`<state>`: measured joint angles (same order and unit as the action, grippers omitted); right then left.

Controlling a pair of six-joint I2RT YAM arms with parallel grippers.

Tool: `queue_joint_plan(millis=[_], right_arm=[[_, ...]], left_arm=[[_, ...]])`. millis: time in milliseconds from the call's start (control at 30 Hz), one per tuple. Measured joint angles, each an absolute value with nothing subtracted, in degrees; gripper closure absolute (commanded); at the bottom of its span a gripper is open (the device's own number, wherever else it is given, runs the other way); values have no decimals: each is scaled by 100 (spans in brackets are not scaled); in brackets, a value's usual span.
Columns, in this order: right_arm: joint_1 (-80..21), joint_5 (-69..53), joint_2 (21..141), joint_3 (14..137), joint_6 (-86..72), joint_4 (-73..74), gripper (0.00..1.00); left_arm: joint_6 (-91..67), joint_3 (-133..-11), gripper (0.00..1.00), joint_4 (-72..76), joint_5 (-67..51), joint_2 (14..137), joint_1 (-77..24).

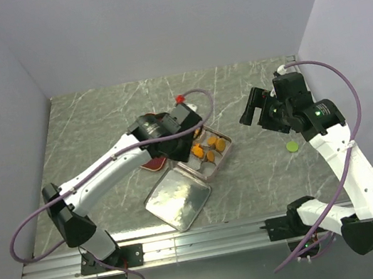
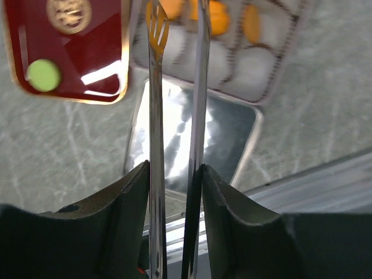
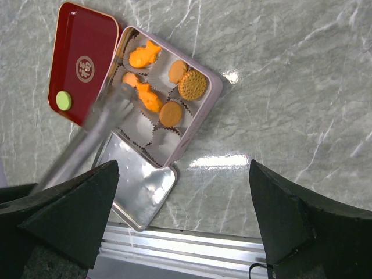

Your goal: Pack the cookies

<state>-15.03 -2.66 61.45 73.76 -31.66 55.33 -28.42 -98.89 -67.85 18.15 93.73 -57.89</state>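
- Seen from the top camera, the grey marble tabletop point(image 1: 96, 119) carries everything, with the packing things near its centre.
- Right hand point(image 1: 250, 110) hangs at 2 o'clock from the tin, holding nothing; in its wrist view the fingers point(image 3: 64, 209) are spread wide apart.
- Left hand point(image 2: 174, 171) reaches in from 8 o'clock, its fingers clamped on a pair of metal tongs point(image 2: 152, 116).
- Silver lid point(image 1: 177, 199) lies flat at 7 o'clock of the tin, inside up, touching the tin's edge.
- Rectangular tin point(image 3: 212, 93) is lined with white paper cups.
- Red tray point(image 3: 81, 52) with a gold emblem lies at 9 o'clock of the tin, just beside it.
- Tong blades run nearly together, with their tips over the tin; an orange patch sits at one tip, and I cannot tell whether that is a gripped cookie or a reflection.
- Six orange cookies point(image 3: 150, 97) lie in the tin: two fish shapes and four rounds, one with a lattice face.
- One green cookie point(image 3: 63, 100) rests on the red tray's near corner.
- Another green disc point(image 1: 292, 145) lies on the bare tabletop at 3 o'clock, well apart from the tin.
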Motion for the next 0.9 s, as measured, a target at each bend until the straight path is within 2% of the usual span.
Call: queue_joint_plan(millis=[400, 900], right_arm=[[-1503, -309, 6217, 7286, -3170, 5513, 0], [-1551, -307, 6410, 7293, -3168, 5516, 0]], left_arm=[[-3120, -8774, 53, -7502, 2458, 8709, -4200], [-2971, -8643, 53, -7459, 2574, 8952, -3538]])
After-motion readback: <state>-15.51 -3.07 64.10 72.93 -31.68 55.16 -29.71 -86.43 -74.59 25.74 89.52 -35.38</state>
